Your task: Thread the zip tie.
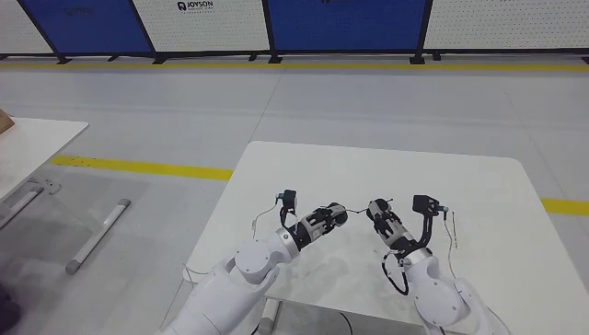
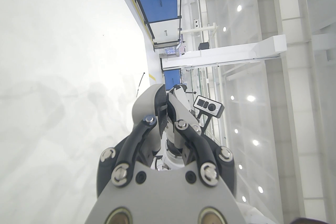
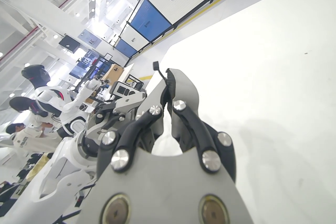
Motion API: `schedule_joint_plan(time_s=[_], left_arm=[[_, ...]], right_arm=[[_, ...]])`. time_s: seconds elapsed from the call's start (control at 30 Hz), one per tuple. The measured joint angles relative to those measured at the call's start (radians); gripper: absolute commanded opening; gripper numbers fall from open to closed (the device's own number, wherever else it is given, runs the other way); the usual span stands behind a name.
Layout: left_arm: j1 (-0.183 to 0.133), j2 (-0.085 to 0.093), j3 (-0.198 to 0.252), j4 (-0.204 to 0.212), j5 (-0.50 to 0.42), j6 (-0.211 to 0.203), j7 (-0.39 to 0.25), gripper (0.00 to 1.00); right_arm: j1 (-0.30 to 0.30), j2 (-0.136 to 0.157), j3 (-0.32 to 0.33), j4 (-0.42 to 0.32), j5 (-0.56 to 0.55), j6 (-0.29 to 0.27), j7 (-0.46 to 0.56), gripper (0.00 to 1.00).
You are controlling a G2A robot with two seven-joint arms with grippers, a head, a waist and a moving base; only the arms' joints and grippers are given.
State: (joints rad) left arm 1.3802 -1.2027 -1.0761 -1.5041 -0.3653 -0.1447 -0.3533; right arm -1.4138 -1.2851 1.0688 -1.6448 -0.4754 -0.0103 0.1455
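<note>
Zip tie (image 3: 160, 73): black, held above the worktop (image 1: 460, 179) between the arms, head jutting out past the right end effector (image 3: 168, 72).
Handling: likely light, springy and slick; best pinched near the head.
Right end effector: clamped on the strap.
Left end effector (image 2: 164, 88): closed, seemingly on the tie's tail.

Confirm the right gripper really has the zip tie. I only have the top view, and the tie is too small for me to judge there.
Observer: Yes. In the right wrist view the right gripper is shut on the zip tie, and the tie's head sticks out past the gripper's tip.
Operator: And the left one?
Observer: In the left wrist view the left gripper is shut. The tie's tail seems to be pinched inside it.
</note>
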Motion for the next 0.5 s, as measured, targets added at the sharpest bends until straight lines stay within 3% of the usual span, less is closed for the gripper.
schedule_joint_plan(time_s=[0.5], left_arm=[[0.0, 0.0, 0.0, 0.0, 0.0, 0.0, 0.0, 0.0]], right_arm=[[-0.02, -0.002, 0.01, -0.015, -0.014, -0.006, 0.006, 0.0]])
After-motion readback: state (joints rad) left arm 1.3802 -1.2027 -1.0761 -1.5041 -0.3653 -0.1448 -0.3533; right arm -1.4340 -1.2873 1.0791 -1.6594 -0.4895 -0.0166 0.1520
